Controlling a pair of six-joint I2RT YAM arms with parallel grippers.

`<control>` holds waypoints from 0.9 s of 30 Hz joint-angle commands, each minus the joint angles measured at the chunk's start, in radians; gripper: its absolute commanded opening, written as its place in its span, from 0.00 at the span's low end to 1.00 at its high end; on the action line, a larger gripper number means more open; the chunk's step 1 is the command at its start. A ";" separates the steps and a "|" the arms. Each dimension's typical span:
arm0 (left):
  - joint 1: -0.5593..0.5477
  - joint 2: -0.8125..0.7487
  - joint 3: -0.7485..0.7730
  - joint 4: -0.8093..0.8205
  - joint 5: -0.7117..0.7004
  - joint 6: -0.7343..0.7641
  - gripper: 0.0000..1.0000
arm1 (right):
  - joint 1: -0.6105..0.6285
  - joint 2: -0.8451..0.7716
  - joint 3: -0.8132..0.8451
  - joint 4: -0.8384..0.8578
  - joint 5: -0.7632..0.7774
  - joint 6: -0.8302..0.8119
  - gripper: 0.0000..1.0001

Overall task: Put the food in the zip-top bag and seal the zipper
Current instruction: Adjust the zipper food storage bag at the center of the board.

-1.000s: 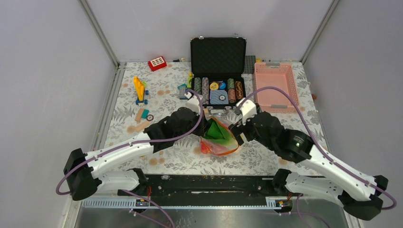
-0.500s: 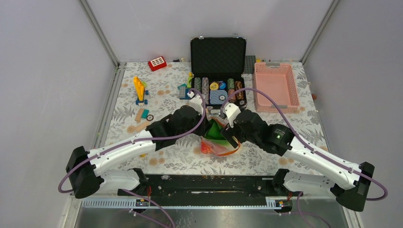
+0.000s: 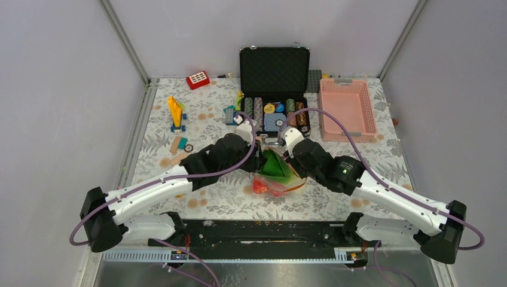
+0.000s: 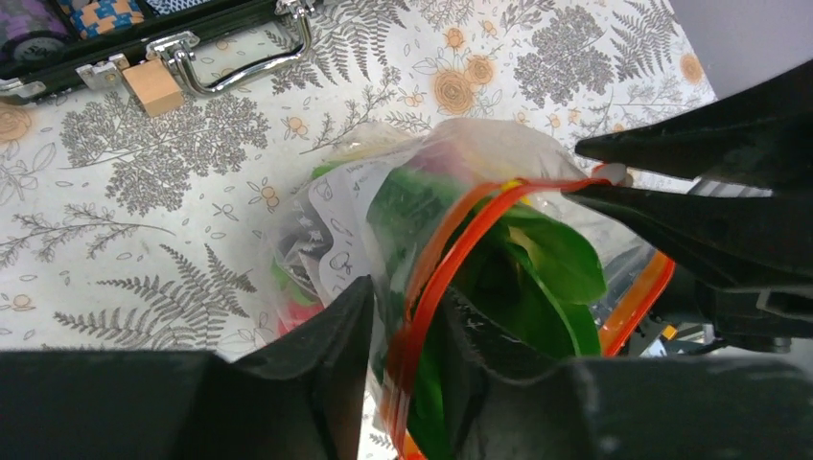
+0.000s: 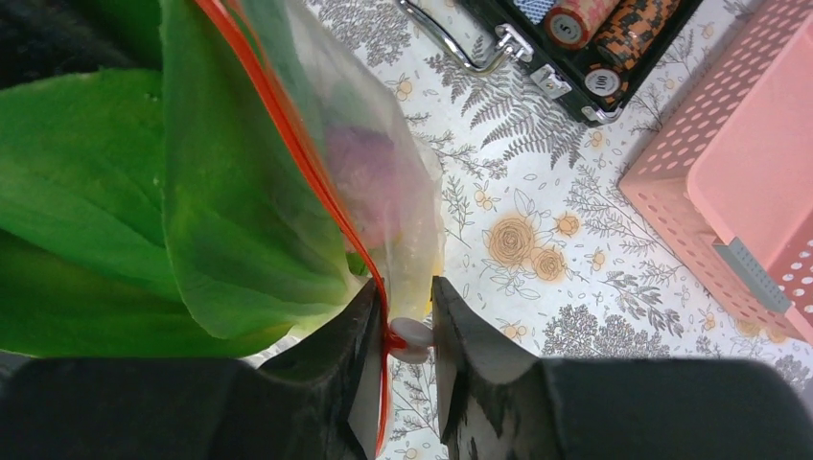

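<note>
The clear zip-top bag (image 3: 276,177) lies between both arms with food inside: a green cabbage leaf (image 4: 554,261), a red piece (image 3: 259,186) and a purple ball (image 5: 360,172). Its orange-red zipper (image 4: 462,228) runs across the mouth, part gaping around the leaf. My left gripper (image 4: 407,321) stands a little open, with the zipper strip passing loosely between its fingers. My right gripper (image 5: 403,321) is at the strip's other end, pinching the zipper's small white slider (image 5: 414,337); it also shows in the left wrist view as the right gripper (image 4: 614,177).
An open black case of poker chips (image 3: 274,70) stands just behind the bag, its handle (image 4: 251,65) close by. The pink mesh basket (image 3: 347,107) is at back right. Building blocks (image 3: 175,113) and a red block (image 3: 197,79) lie at back left.
My right gripper came in leftward to the bag's mouth and closed on the white slider. My left gripper's jaws parted from their shut hold on the zipper strip.
</note>
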 commanded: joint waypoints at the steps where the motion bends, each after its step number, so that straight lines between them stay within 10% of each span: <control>1: 0.003 -0.071 0.028 -0.022 -0.022 -0.003 0.45 | 0.005 -0.045 0.007 0.054 0.055 0.089 0.14; 8: 0.003 -0.256 -0.035 -0.123 -0.119 -0.043 0.98 | 0.006 -0.043 0.035 0.029 0.046 0.207 0.10; 18: 0.003 -0.582 -0.271 -0.219 -0.167 -0.217 0.99 | 0.006 -0.056 0.033 0.011 0.051 0.269 0.10; 27: 0.003 -0.427 -0.366 0.059 0.049 -0.318 0.88 | 0.006 -0.086 0.020 0.003 0.040 0.308 0.10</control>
